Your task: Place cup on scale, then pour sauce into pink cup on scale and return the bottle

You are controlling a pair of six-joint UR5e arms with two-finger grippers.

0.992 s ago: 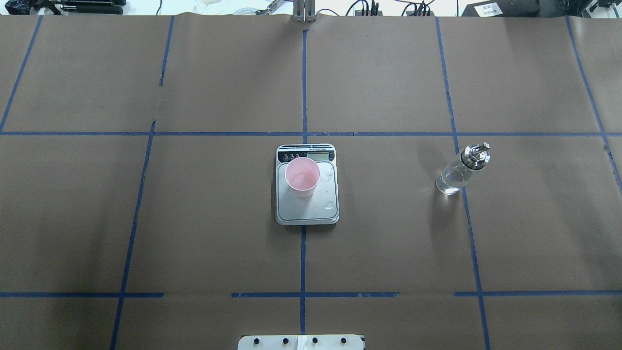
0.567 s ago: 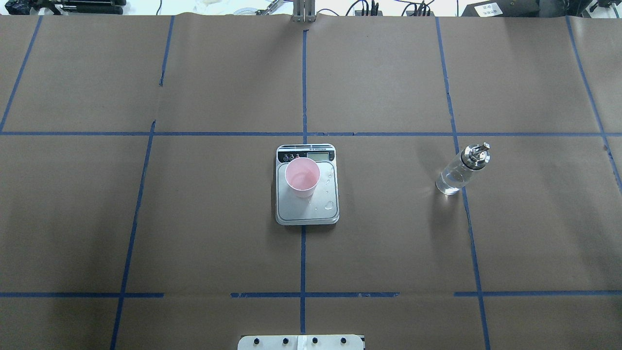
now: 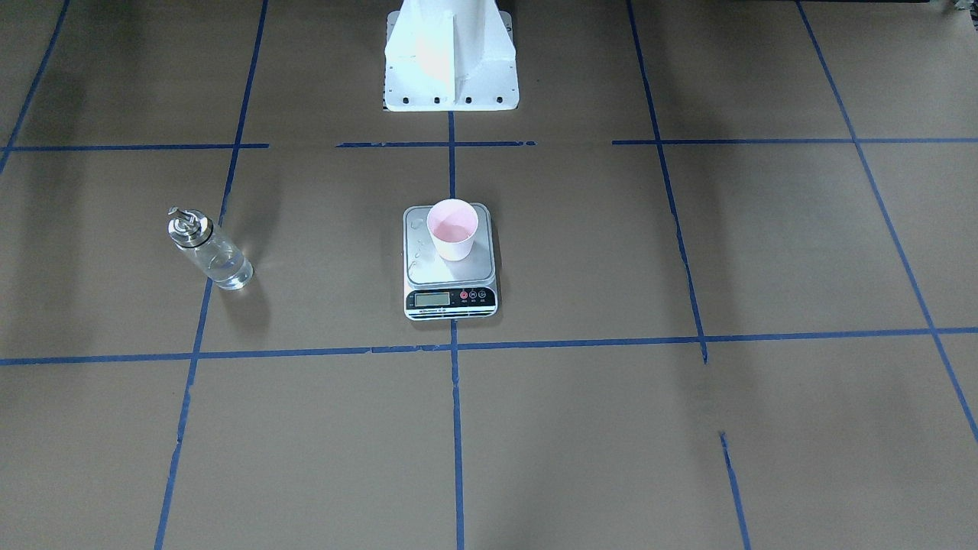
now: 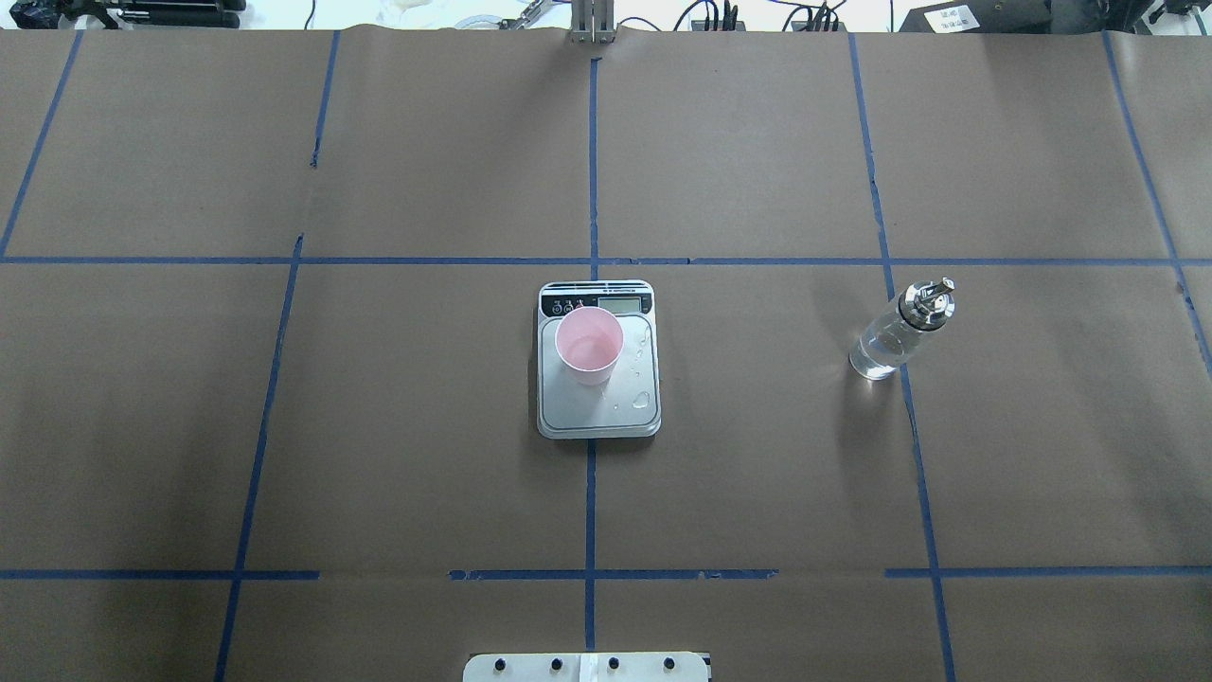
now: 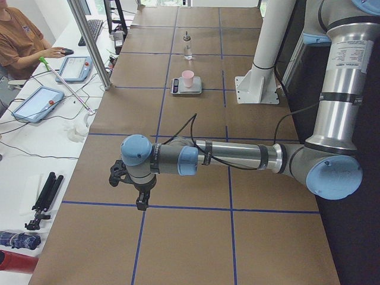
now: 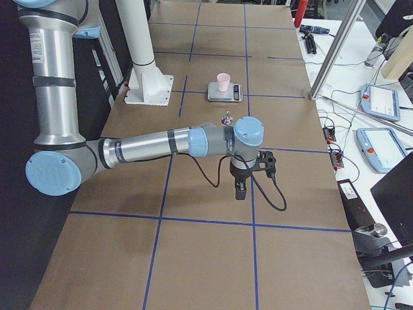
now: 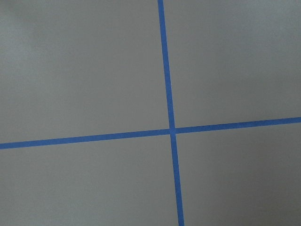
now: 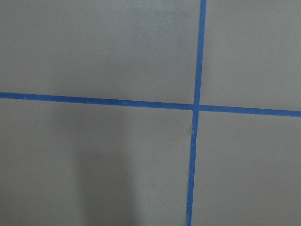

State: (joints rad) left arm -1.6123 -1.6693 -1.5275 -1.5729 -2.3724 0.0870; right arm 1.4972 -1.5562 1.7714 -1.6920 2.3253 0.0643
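The pink cup (image 4: 589,344) stands upright on the scale (image 4: 598,419) at the table's middle, and shows again as the cup (image 3: 452,229) on the scale (image 3: 428,269) from the front. Small drops lie on the steel platform beside it. The bottle (image 4: 895,336) stands alone to the right, holding clear sauce, silver cap on top; bottle (image 3: 210,253). My left gripper (image 5: 140,200) hangs over bare table far from them, empty, but seen only from the side, so I cannot tell whether it is open or closed. The same goes for my right gripper (image 6: 240,189). Both wrist views show only brown paper and blue tape.
The white robot pedestal (image 3: 451,57) stands on my side of the scale. Blue tape lines grid the brown table cover. A seated person (image 5: 18,41) and tablets (image 5: 35,102) are at a side bench. Cables and the tablets (image 6: 381,102) lie past the table's far long edge.
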